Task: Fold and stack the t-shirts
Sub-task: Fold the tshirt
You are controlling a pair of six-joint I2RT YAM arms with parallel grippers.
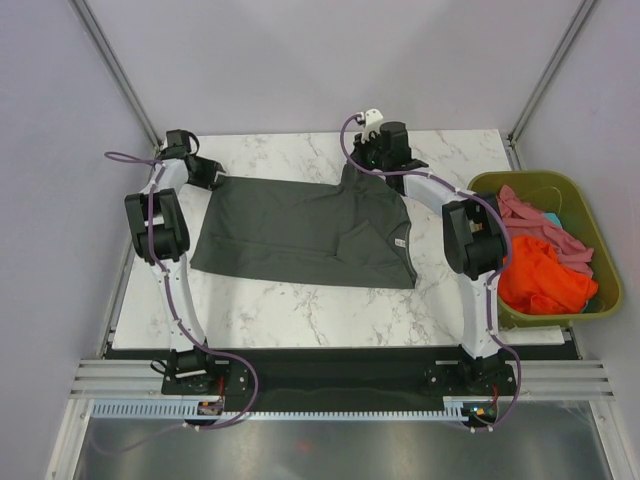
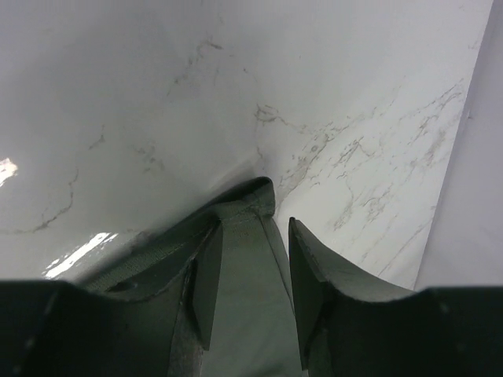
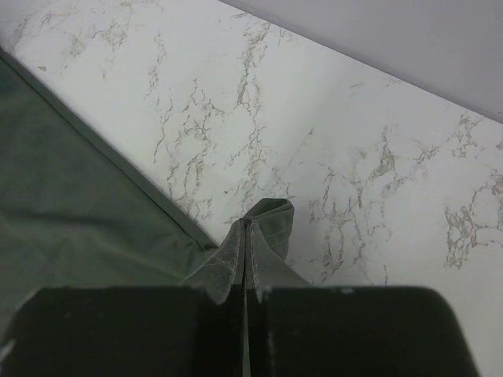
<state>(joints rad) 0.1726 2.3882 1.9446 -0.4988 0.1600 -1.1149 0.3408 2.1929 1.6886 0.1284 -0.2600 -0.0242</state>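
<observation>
Four garments are counted: one grey tee is spread flat on the worktop, while one orange tee, one pink tee and one cyan garment are bundled in the single bin at the right (whether more lie beneath cannot be told). Two end effectors are placed at the grey tee's far edge. The left end effector is released, jaws parted, a hem corner lying between them. The right end effector is clenched on a pinched-up fold. The bin's left rim is partly hidden by the right arm.
</observation>
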